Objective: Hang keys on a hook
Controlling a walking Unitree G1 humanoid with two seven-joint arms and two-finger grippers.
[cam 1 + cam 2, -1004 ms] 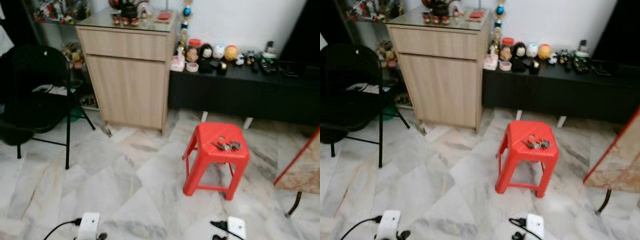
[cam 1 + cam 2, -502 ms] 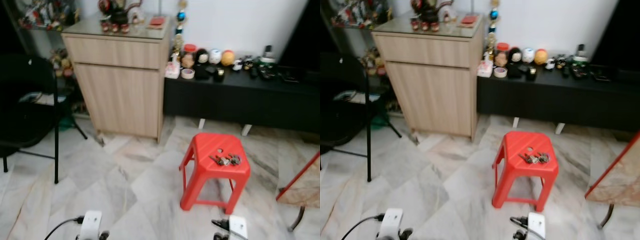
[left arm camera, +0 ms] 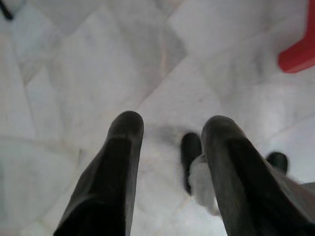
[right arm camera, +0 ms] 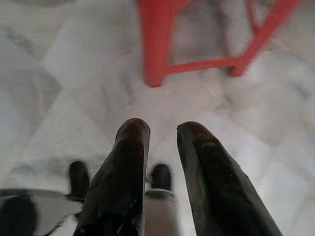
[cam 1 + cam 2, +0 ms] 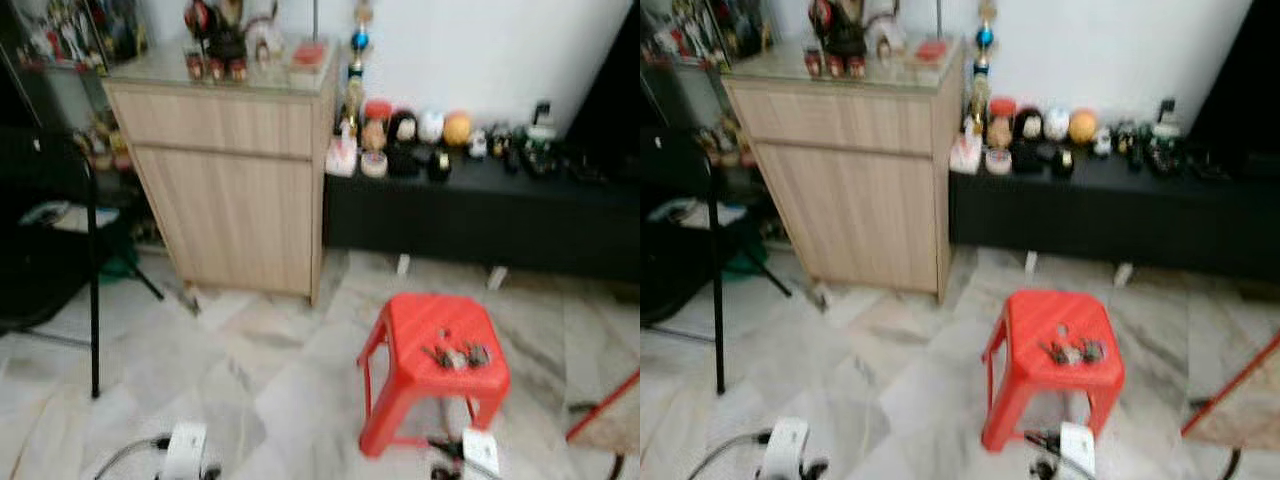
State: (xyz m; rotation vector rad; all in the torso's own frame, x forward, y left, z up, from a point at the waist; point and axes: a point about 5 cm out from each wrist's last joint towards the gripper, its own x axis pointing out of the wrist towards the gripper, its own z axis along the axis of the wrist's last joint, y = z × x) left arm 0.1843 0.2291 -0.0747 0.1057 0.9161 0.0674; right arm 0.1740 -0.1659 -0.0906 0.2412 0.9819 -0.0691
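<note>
Hanging low over the marble floor [image 3: 88, 64], the left gripper [image 3: 170, 130] points down at a slant with its two black fingers apart and nothing between them. The right gripper [image 4: 162, 135] hangs the same way on the robot's other side, its fingers also apart and empty, though the gap is narrower. Just beyond its fingertips stand the legs of a red stool [image 4: 157, 44].

From the head views, which are blurred, the red stool [image 5: 432, 370] stands on the floor ahead and to the robot's right. A small bunch of keys [image 5: 455, 355] lies on its seat, toward the front edge, spread roughly side to side. The keys lie forward of both grippers, and the right arm looks clearly the nearer one; the left gripper is well apart from the stool. So the coming reach likely belongs to the right arm, moving forward onto the seat.

Farther back, a wooden cabinet [image 5: 235, 190] stands against the white wall, with small ornaments on top. Beside it runs a low black counter [image 5: 480, 215] carrying a row of small figures and jars. A black folding chair [image 5: 60, 250] sits to the left.

No hook can be made out, so nothing of the task looks done yet.
</note>
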